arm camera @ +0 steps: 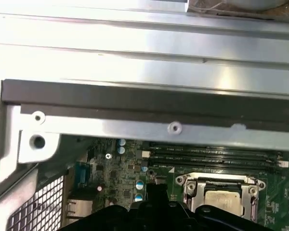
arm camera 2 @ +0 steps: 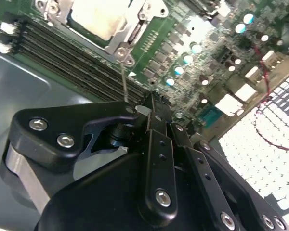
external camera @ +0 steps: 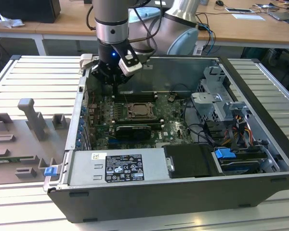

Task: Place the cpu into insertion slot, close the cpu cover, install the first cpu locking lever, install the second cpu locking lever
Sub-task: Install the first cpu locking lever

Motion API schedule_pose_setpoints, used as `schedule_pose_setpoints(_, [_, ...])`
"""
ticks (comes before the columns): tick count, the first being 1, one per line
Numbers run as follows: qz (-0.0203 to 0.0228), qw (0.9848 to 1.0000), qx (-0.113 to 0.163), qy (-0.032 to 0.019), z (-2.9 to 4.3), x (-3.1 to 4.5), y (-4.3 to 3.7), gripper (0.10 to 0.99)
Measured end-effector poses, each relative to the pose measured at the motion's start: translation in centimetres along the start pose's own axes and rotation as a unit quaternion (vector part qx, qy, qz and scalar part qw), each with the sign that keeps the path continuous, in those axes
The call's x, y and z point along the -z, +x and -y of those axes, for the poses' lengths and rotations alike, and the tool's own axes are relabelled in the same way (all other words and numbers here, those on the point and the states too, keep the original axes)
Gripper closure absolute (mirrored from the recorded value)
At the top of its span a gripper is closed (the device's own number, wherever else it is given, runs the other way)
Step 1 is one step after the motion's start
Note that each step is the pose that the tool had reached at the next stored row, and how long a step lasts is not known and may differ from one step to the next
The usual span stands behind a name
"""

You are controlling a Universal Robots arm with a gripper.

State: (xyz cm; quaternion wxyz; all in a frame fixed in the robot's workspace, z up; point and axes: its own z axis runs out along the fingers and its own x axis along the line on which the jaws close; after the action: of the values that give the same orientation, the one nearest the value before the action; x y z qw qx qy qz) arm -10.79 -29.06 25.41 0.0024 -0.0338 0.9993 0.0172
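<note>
The hand [external camera: 116,90] is down inside the open case [external camera: 260,96], low over the green board [external camera: 176,122]. In the second wrist view the fingers [arm camera 2: 156,120] look pressed together at the tip. A thin wire lever [arm camera 2: 124,82] runs from the corner of the cover [arm camera 2: 140,17] right up to those fingertips; whether its end is pinched between them, I cannot tell.

And the cpu [external camera: 137,110]? It sits in the slot [external camera: 130,115], just beside the hand and lower, a touch to the exterior view's right of it. Both wrist views show its pale metal top [arm camera 2: 97,17] through the cover's cut-out, and the grey frame [arm camera: 216,182] lies flat around the chip [arm camera: 223,202].

The long black memory slots [arm camera 2: 72,57] run alongside the socket, near the fingertips. Beyond the hand [arm camera: 156,192], in the first wrist view, stands the case's far wall [arm camera: 135,101].
</note>
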Motion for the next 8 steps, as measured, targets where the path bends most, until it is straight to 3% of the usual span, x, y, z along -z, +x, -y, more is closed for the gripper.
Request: schedule_pose_setpoints(8, [0.0, 1.0, 0.0, 0.0, -0.2, -0.06, -0.74, 0.98])
